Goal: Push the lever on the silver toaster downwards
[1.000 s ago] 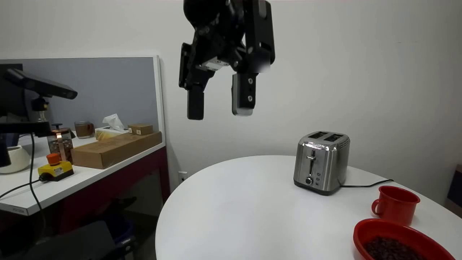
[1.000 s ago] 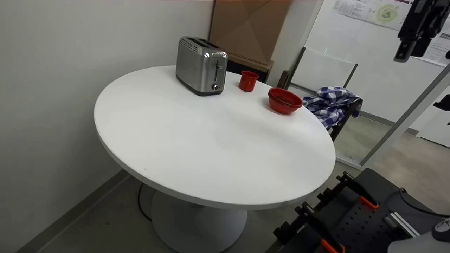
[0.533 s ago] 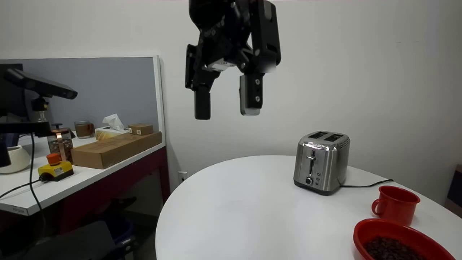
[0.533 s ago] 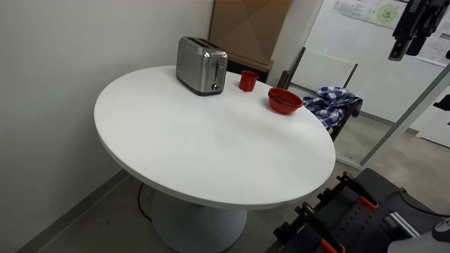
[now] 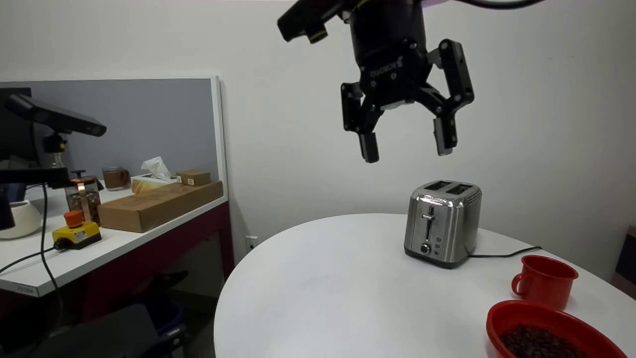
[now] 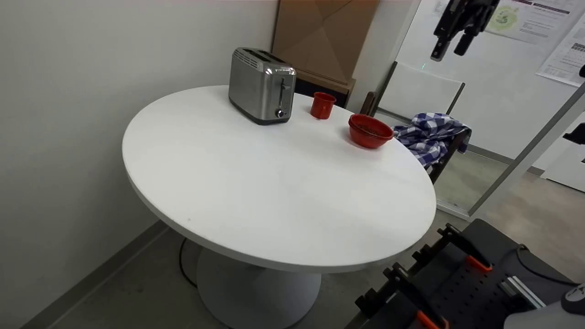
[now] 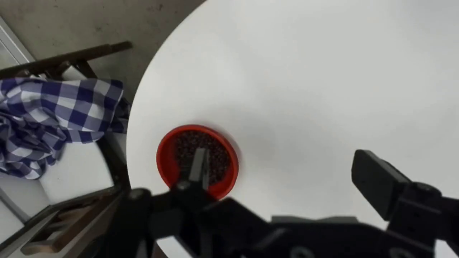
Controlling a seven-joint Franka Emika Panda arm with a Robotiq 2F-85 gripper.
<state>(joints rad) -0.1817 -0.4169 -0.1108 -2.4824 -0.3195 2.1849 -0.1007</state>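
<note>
Hanging spread, nothing between them, our fingers are well above the tabletop. If we drop too early, we may clip the red bowl, near right in an exterior view, or the red mug behind. Far side: silver toaster, lever up; spread fingers could straddle it, an off-centre push could skid the toaster.

Soft light, glints on the toaster, faint shadow beside the bowl, blurred fingers (wrist view).
</note>
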